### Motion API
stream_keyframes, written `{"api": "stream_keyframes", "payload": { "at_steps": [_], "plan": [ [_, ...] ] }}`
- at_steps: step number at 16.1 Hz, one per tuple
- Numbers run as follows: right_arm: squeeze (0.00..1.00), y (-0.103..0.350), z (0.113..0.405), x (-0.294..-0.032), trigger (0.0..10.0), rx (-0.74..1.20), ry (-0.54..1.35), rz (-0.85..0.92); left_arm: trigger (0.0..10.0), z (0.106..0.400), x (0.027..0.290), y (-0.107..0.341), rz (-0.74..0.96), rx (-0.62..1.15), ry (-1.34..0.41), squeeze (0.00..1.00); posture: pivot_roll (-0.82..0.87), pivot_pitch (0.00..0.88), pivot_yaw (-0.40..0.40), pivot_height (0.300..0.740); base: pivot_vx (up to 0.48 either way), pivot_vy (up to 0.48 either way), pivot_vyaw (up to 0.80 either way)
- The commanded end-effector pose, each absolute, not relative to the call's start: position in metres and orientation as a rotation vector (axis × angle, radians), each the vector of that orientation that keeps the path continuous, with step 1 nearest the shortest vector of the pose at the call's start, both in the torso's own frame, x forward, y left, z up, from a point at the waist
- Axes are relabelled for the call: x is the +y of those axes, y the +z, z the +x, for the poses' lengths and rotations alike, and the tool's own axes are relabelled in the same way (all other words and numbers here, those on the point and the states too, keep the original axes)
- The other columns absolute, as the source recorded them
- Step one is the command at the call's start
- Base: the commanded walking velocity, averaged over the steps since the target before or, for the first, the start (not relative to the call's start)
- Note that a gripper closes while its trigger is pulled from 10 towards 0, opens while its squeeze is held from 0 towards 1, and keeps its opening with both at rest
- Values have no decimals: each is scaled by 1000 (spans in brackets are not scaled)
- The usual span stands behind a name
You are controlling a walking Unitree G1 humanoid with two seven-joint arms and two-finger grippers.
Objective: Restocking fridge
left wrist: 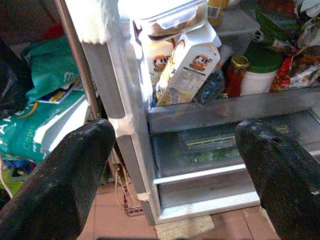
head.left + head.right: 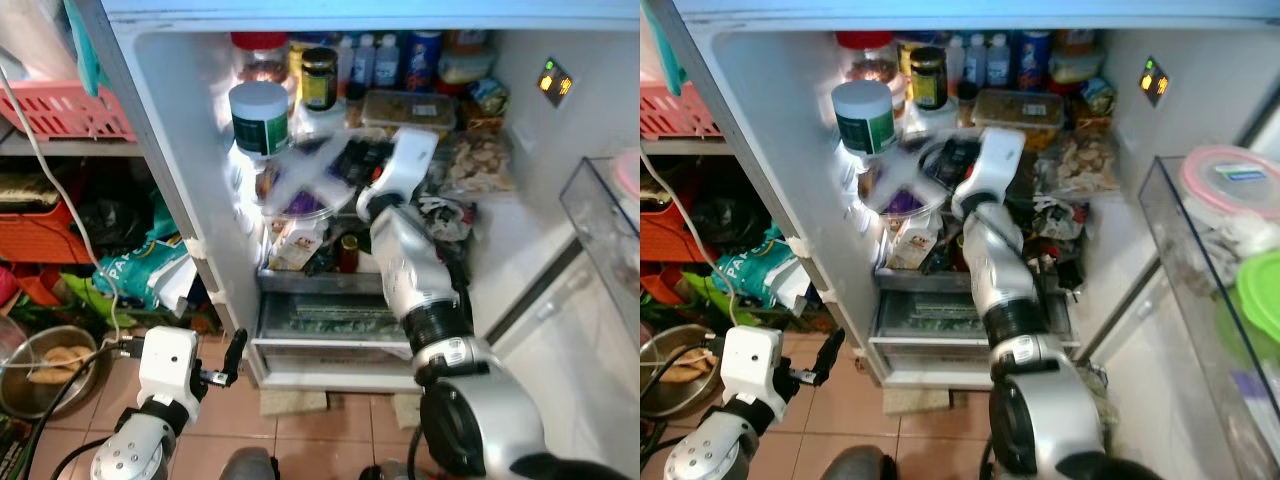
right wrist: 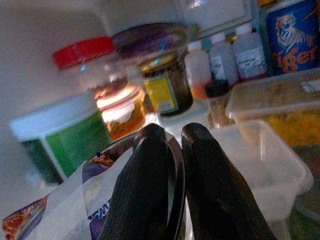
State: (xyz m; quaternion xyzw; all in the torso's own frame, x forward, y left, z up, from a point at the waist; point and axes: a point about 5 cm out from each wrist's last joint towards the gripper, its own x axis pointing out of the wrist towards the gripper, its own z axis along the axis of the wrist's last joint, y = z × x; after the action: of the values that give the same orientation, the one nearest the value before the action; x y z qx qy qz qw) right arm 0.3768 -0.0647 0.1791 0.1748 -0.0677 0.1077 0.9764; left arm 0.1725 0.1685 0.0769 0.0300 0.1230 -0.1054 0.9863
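Observation:
The fridge stands open in front of me, its shelves crowded. My right gripper reaches onto the middle shelf and is shut on the rim of a round metal bowl holding a purple packet. The container is blurred in the head views, just below a white-lidded green jar. Behind it stand a red-lidded jar, a dark jar and a clear lidded tub. Low by the floor, my left gripper hangs open and faces the crisper drawer and a milk carton.
The fridge door stands open at the right, with lidded tubs in its shelf. Left of the fridge are a rack with a pink basket, green bags and a metal bowl on the tiled floor.

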Motion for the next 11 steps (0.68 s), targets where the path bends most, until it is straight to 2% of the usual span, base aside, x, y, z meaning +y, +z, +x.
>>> {"api": "stream_keyframes", "payload": {
  "at_steps": [1, 6, 11],
  "plan": [
    [0, 180, 379, -61, 10000, -125, 190, 385, 10000, 172, 169, 82, 83, 235, -221, 0, 311, 87, 27, 740, 0, 0, 0],
    [0, 178, 392, -82, 10000, -81, -3, 394, 10000, 163, 178, 86, 113, 243, -186, 0, 361, 100, 31, 740, 0, 0, 0],
    [0, 188, 400, -88, 10000, -88, -54, 459, 10000, 161, 180, 87, 125, 251, -175, 0, 365, 104, 39, 740, 0, 0, 0]
  ]
}}
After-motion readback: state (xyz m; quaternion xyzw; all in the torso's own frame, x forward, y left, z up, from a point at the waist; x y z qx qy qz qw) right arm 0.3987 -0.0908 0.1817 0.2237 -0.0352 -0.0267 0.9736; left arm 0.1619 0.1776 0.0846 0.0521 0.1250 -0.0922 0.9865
